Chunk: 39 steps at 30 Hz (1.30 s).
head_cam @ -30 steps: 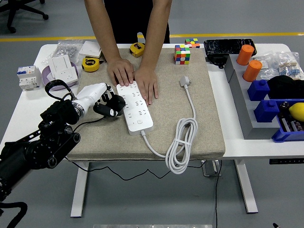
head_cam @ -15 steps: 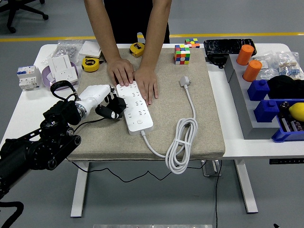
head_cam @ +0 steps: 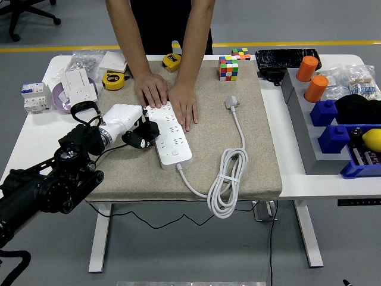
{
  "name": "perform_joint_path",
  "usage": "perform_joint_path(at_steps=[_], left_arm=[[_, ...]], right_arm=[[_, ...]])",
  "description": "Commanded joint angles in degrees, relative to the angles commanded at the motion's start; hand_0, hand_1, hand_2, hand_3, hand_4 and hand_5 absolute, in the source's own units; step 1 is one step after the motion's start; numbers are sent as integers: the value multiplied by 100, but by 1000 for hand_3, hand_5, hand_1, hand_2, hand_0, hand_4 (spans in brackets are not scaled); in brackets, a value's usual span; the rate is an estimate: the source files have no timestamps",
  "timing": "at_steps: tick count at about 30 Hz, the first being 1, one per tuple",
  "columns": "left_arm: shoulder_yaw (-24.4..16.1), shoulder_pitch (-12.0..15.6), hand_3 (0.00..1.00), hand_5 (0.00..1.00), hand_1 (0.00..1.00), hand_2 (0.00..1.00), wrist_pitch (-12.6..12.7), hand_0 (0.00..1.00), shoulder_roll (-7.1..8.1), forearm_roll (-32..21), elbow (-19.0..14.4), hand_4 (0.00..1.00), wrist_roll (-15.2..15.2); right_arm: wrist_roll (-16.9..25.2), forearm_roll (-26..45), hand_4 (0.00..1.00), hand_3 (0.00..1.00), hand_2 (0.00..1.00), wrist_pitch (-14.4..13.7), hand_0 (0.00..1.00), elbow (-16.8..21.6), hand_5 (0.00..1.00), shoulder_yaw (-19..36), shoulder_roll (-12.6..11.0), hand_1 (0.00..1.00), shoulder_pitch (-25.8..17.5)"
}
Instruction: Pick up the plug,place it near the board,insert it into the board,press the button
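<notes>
Our left hand: it was clamped on the black plug.
Plug: it sat just beside the white board's left edge.
Person's hands: they pressed flat on the board's far end.

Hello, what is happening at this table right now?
The robot's left hand holds a black plug right at the left edge of the white power strip, not yet inserted. A person at the far side presses both hands on the strip's far end to keep it steady on the beige mat. The strip's own white cable lies coiled to the right.
</notes>
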Motion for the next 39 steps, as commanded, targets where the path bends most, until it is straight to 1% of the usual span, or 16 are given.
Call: perform_joint_path(at_steps=[15,27,39], left_arm=[[75,-82,503,84,524,468,-8,426,-41,49,44,605,0],[204,-103,504,83,525,471,-41,426,-11,7,46,606,5],[204,-135,515,98,525,482,-46,431,-10,-9,47,617,-10]], right_arm=[[-4,-16,998,806,834,-10,998,0,919,19,-6,892,35],[-10,-14,998,806,832,-11,998,0,919,26,-8,890,28],[-21,1,998,805,830,6,998,0,920,9,-10,891,32]])
